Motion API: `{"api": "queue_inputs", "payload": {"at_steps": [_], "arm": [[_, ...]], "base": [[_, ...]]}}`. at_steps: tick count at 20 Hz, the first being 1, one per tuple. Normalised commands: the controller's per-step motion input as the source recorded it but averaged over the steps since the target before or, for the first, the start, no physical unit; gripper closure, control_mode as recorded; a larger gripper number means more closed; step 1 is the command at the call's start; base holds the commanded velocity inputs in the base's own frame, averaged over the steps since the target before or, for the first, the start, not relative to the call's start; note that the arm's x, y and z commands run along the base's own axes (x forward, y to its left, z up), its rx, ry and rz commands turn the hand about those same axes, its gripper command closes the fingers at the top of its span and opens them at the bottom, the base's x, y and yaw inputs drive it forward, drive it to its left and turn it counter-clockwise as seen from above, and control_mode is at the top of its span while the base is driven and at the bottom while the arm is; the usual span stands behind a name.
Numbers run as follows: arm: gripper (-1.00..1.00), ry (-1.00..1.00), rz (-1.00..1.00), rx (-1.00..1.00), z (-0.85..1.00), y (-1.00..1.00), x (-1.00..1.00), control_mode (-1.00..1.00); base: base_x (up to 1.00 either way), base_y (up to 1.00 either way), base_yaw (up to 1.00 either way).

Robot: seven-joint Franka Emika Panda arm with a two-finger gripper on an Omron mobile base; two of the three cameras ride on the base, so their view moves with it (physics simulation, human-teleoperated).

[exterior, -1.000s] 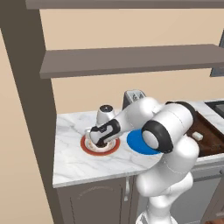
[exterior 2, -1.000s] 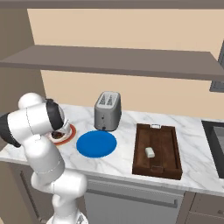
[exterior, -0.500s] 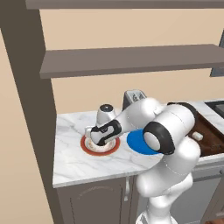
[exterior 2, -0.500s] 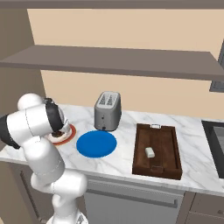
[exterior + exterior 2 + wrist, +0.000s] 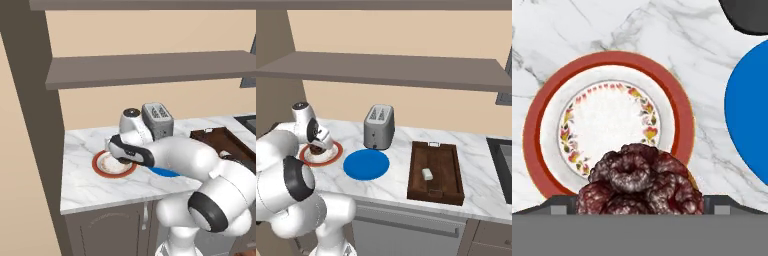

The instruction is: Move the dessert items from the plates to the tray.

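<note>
Marble counter (image 5: pixel 406 195) carried everything. Dark wooden tray (image 5: pixel 448 170) at the right end, pale cream cube (image 5: pixel 427 174) lying inside it. Plain blue plate (image 5: pixel 366 164) near the middle, bare, just in front of grey toaster (image 5: pixel 379 126). Red-rimmed white plate (image 5: pixel 609 122) left of the blue one. Gripper (image 5: pixel 318 146) hung just above that plate, dark reddish-brown cupcake (image 5: pixel 639 180) seated between its tips; finger spread could not be told, tips hidden behind it
</note>
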Motion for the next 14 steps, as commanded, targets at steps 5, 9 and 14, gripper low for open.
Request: {"api": "queue_inputs", "payload": {"at_steps": [5, 9, 14], "arm": [[1.0, 0.27, -0.15, 0.0, 0.84, -0.87, -1.0, -1.0], [1.0, 0.19, -0.2, -0.03, 0.35, -1.0, -0.95, -1.0], [1.0, -0.03, -0.15, -0.16, 0.24, -1.0, -0.66, -1.0]], "base": [[0.0, 0.0, 0.0], [0.0, 0.0, 0.0], [0.0, 0.0, 0.0]]}}
